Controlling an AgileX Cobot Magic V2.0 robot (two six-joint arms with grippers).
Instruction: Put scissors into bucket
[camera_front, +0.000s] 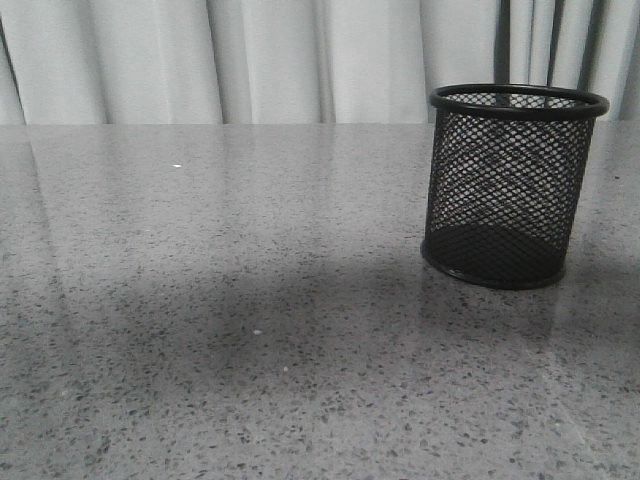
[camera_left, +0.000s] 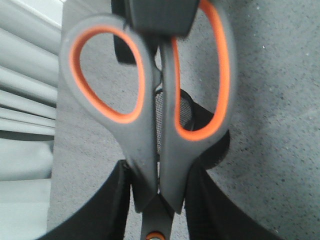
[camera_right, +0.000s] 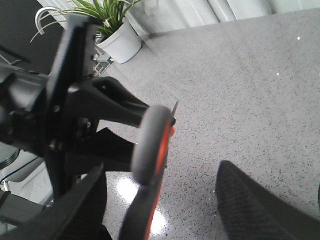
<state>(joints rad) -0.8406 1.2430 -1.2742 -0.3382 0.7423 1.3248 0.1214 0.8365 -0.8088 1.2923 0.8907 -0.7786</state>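
The black wire-mesh bucket (camera_front: 512, 185) stands upright at the right of the table, and none of its contents show. Neither gripper shows in the front view. In the left wrist view my left gripper (camera_left: 159, 187) is shut on the scissors (camera_left: 150, 150) just above the orange pivot dot, with the orange-lined handles pointing away. Part of the bucket (camera_left: 189, 107) shows behind the handles. In the right wrist view my right gripper (camera_right: 160, 202) is open, its fingers (camera_right: 255, 205) standing wide on either side of the scissors handle (camera_right: 152, 145), which is seen edge-on. It is not touching the handle.
The grey speckled table (camera_front: 250, 300) runs back to white curtains (camera_front: 280, 60). The left arm (camera_right: 55, 115) fills one side of the right wrist view. A potted plant (camera_right: 117, 37) stands on the table, near its edge. A black part of the right gripper (camera_left: 160, 15) overlaps the handle tops.
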